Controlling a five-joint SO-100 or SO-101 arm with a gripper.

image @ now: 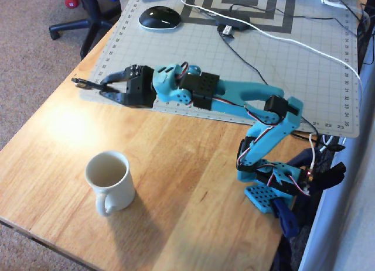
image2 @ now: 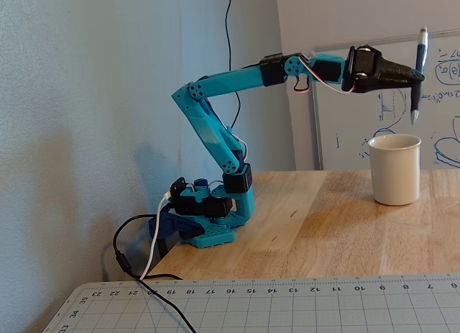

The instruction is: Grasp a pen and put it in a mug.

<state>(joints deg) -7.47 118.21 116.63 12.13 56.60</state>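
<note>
This is looking like a home office or hobby desk. A wooden surface [image: 176, 165] is carrying a gridded cutting mat [image: 281, 66], a computer mouse [image: 159, 17] and trailing cables [image: 263, 34]. An office chair [image: 79, 16] is standing on carpet [image: 29, 60] beside it, and a whiteboard [image2: 388, 103] with blue scribbles is leaning against the wall behind.

The mug [image: 109, 180] looks like glossy cream ceramic; the table [image: 193, 165] is smooth, lightly shiny wood; the pen [image2: 418, 74] is black with a silvery metallic tip.
</note>
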